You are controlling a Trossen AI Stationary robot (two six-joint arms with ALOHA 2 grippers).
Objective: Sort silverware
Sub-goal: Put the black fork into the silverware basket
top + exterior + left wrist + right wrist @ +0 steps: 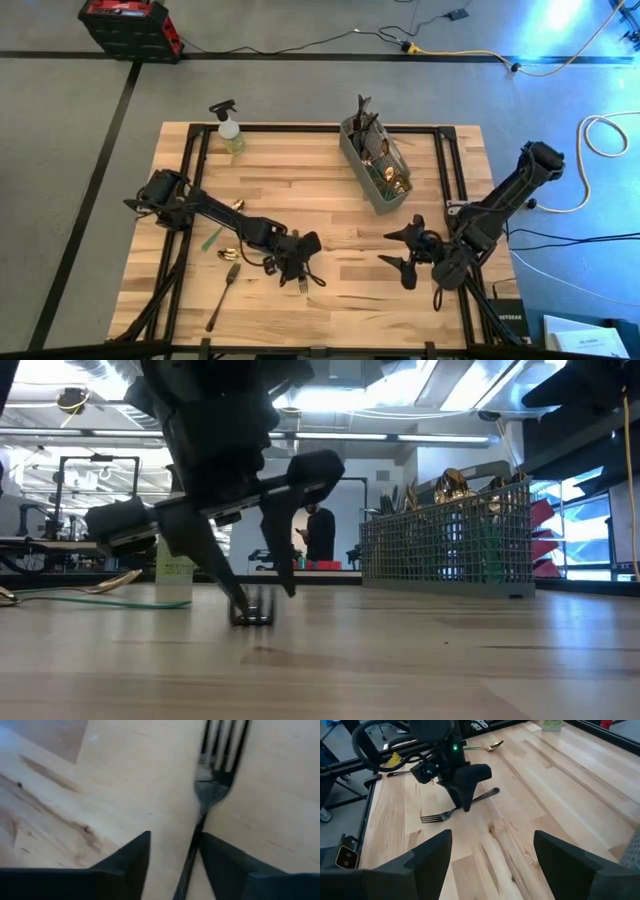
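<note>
- I am lowering my left claw [172, 852] onto the bench [330, 310], fingers parted a little, straddling the thin neck of a dark fork [212, 785]. One finger [227, 860] is touching or nearly touching the shaft; the other is standing apart from it. I am not yet gripping anything.
- The dark fork [455, 810] is lying flat near the front middle of the bench, tines pointing away from my wrist.
- I am judging it light, stiff and slick: a slim metal shaft flush on the wood, likely to skid or pivot as I close. The neck just behind the tines looks like a fair place to pinch, though a hold nearer the handle's middle would balance better.
- My right claw [492, 852] is waiting partly open and empty over the bench's right side, facing the left arm.
- Other pieces are lying loose to the left: a second fork [224, 295] near the front edge, a green-handled piece [210, 238] and a gold spoon [229, 253] just beside each other.
- The grey mesh caddy [377, 165] is standing at the back centre, already holding several pieces, gold ones and dark ones sticking up; I cannot tell how its compartments divide them.
- A spray bottle [230, 130] is standing at the back left, well apart from my work.
</note>
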